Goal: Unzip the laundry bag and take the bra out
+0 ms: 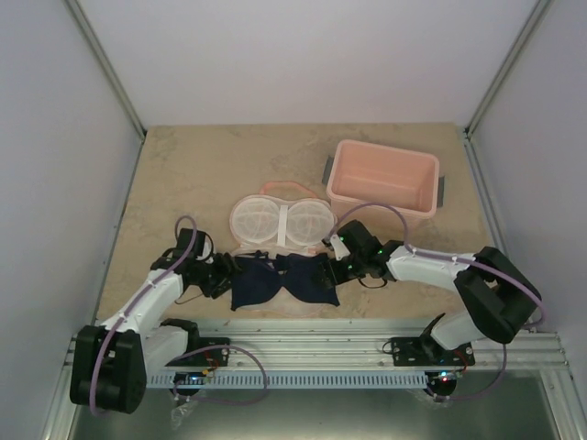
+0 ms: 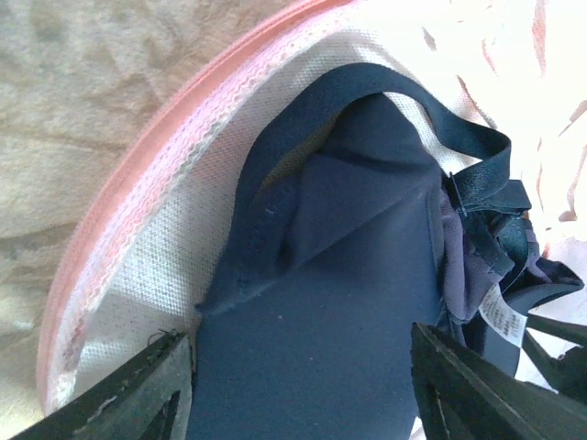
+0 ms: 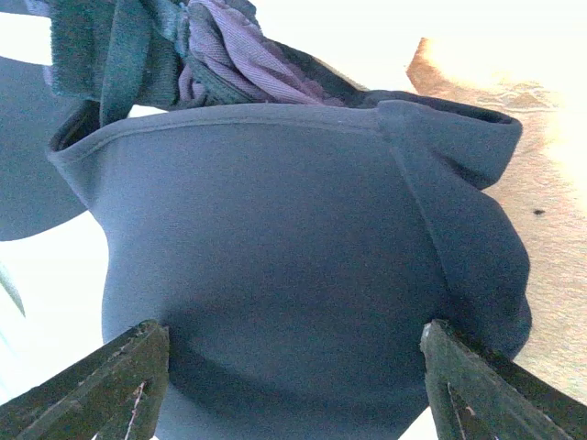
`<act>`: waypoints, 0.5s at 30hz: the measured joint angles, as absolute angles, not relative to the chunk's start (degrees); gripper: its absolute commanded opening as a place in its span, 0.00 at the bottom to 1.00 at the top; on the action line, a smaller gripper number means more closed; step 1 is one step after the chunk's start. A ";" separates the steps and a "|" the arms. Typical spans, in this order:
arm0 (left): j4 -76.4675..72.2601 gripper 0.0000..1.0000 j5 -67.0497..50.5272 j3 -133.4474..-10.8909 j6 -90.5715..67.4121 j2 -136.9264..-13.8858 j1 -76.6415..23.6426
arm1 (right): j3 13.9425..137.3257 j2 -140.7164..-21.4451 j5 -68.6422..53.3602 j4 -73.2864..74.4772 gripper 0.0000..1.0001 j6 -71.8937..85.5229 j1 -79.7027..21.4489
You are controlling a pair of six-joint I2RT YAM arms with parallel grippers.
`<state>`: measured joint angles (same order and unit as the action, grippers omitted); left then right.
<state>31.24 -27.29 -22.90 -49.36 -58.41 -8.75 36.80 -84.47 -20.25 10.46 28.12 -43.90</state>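
Both arms are built alike: the left arm (image 1: pixel 151 298) and right arm (image 1: pixel 431 266) have white, rounded link shells between bulky matte-black joint housings, and each stands on a black base. A thin lilac cable (image 1: pixel 183 229) loops loose along the left arm, and a second one (image 1: pixel 376 209) arches over the right arm. A small green light (image 1: pixel 378 249) glows near the right wrist. The left gripper (image 2: pixel 298 339) and right gripper (image 3: pixel 293 328) carry dark, blocky fingers (image 3: pixel 101 390) with rough, scuffed faces.

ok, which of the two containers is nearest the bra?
The laundry bag, the soft two-lobed pouch lying under and behind the bra. The rigid pink tub sits farther back, to the right.
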 measured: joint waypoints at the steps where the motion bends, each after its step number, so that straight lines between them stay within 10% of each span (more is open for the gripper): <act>1: 31.03 0.53 -27.29 -22.79 -49.52 -58.46 -8.75 | 36.93 -84.62 -19.81 11.00 0.77 27.88 -43.90; 7: 29.45 0.01 -27.64 -22.33 -50.19 -58.52 -8.82 | 37.85 -83.61 -16.21 15.09 0.86 26.61 -43.83; 15: 28.21 0.00 -28.14 -22.20 -49.91 -58.35 -8.84 | 36.86 -80.73 -14.81 16.32 0.94 25.98 -39.22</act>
<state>28.21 -28.14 -22.20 -49.91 -58.35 -8.84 36.86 -80.73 -14.81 16.32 25.98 -39.22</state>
